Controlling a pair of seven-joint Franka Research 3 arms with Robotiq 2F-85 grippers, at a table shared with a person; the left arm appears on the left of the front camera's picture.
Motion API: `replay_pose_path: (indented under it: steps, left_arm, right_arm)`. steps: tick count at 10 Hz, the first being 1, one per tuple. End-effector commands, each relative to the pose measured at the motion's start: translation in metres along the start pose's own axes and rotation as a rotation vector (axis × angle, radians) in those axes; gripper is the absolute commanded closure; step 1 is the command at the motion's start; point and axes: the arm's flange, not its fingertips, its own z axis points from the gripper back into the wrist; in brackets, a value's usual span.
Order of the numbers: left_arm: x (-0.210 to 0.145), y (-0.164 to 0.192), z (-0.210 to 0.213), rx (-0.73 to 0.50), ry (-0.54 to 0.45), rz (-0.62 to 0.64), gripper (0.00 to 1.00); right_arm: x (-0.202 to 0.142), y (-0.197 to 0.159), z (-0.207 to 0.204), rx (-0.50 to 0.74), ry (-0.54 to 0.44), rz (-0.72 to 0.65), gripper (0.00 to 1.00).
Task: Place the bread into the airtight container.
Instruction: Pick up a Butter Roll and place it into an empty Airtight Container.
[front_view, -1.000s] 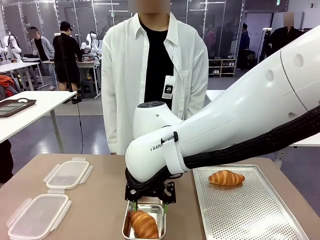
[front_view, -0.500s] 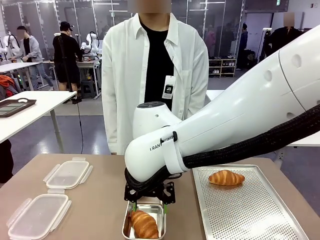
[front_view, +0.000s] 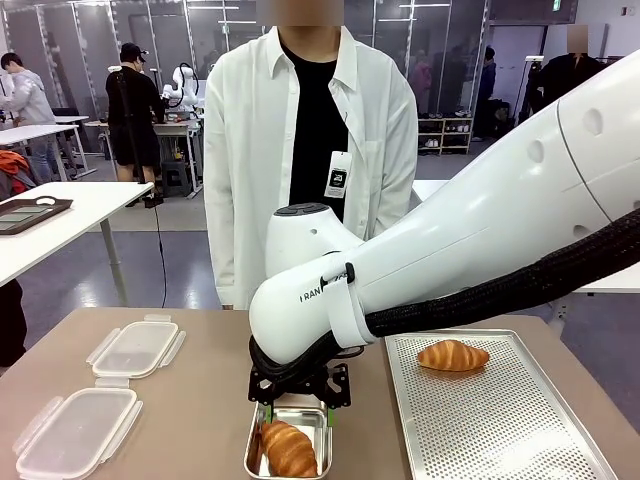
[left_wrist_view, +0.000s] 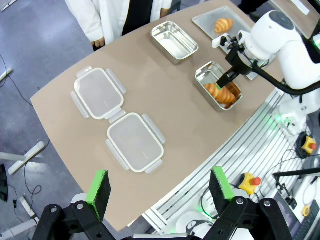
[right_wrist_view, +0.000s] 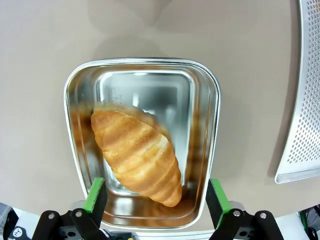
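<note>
Hovering just above the steel container (right_wrist_view: 215, 100), the right gripper (right_wrist_view: 156, 197) has its green-padded fingers (right_wrist_view: 96, 192) spread wide and grasping nothing, while the croissant (right_wrist_view: 137, 155) lies diagonally on the container's floor, so placing this piece looks done. A second croissant (front_view: 453, 354) rests on the perforated tray (front_view: 500, 425) at the robot's right and an empty steel container (left_wrist_view: 175, 39) stands nearer the person, so another placement may be left; the two clip-on lids (left_wrist_view: 98, 93) lie off to the left, neither container sealed. High over the table's near edge, the left gripper (left_wrist_view: 159, 185) hangs released and empty.
</note>
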Motion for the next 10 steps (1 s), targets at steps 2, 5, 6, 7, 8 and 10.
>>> replay_pose_path:
  steps: [2, 5, 6, 7, 8, 10]
  left_arm:
    - [0.001, 0.0, 0.002, -0.006, 0.001, -0.017, 0.0]
    - [0.001, 0.0, 0.002, -0.006, 0.001, -0.017, 0.0]
    - [0.001, 0.0, 0.002, -0.006, 0.001, -0.017, 0.0]
    - [0.001, 0.0, 0.002, -0.006, 0.001, -0.017, 0.0]
    - [0.001, 0.0, 0.002, -0.006, 0.001, -0.017, 0.0]
    - [0.001, 0.0, 0.002, -0.006, 0.001, -0.017, 0.0]
  right_arm:
    - [-0.001, -0.001, 0.002, -0.001, -0.007, -0.002, 0.0]
    - [0.0, 0.0, 0.0, 0.0, 0.0, 0.0, 0.0]
    - [-0.001, -0.008, 0.021, 0.052, 0.03, 0.029, 0.0]
    - [-0.006, -0.024, 0.051, 0.084, 0.032, 0.082, 0.0]
    - [-0.013, -0.042, 0.079, 0.076, 0.039, 0.141, 0.0]
    - [-0.027, -0.09, 0.143, 0.083, 0.029, 0.26, 0.0]
